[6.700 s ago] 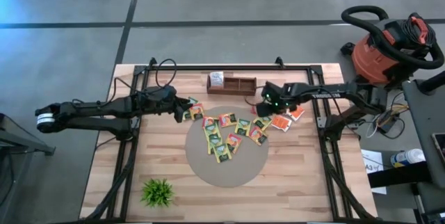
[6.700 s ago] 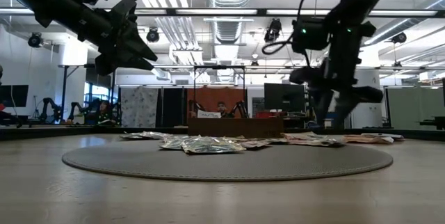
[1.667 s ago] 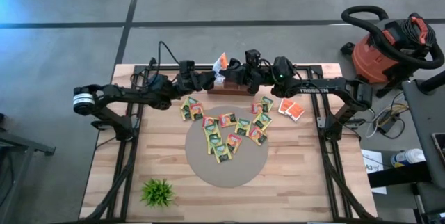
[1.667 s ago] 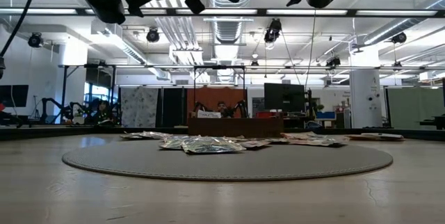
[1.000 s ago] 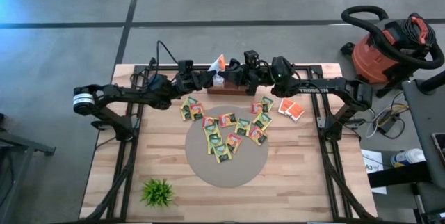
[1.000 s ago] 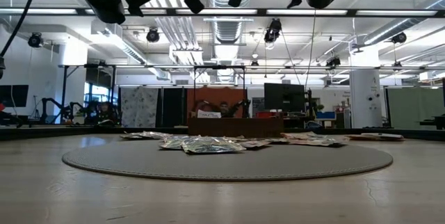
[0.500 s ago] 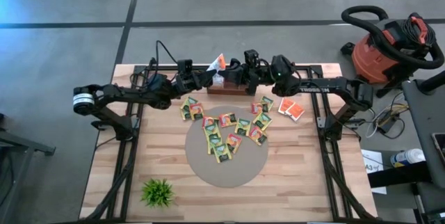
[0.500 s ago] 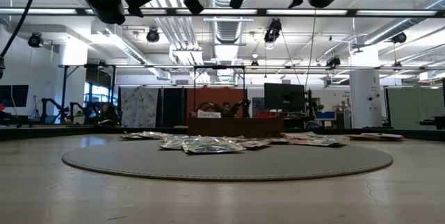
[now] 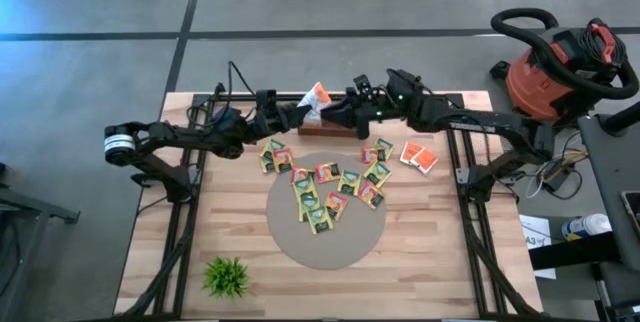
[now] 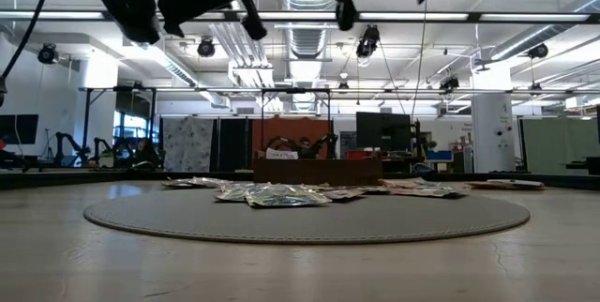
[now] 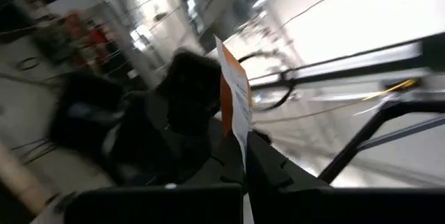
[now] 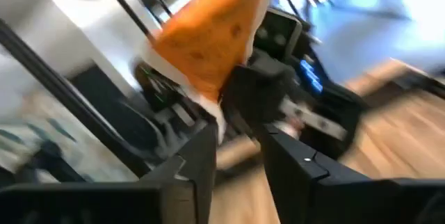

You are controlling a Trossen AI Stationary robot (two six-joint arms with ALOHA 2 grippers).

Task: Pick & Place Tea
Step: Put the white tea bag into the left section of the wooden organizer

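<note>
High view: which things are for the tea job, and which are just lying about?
For the job: orange tea bag in the left gripper; right gripper beside it; tea bags; round mat; wooden box.
Just lying about: green plant; vacuum cleaner.

- Left arm (image 9: 190,140): slim dark links, near-black housings, one white-grey cylindrical joint band (image 9: 118,145) near the base end.
- Black cable (image 9: 232,74) loops up off the left arm's forearm.
- Right arm (image 9: 470,122): same dark build, long straight link bearing small white lettering, too small to read.
- Green indicator light (image 9: 396,102) glows on the right arm's wrist housing.
- Left gripper (image 11: 240,156): matte black fingers, angular, flat-faced.
- Right gripper (image 12: 236,137): two black blocky fingers with bevelled edges.
- Low view: both arms show as dark silhouettes overhead.
</note>
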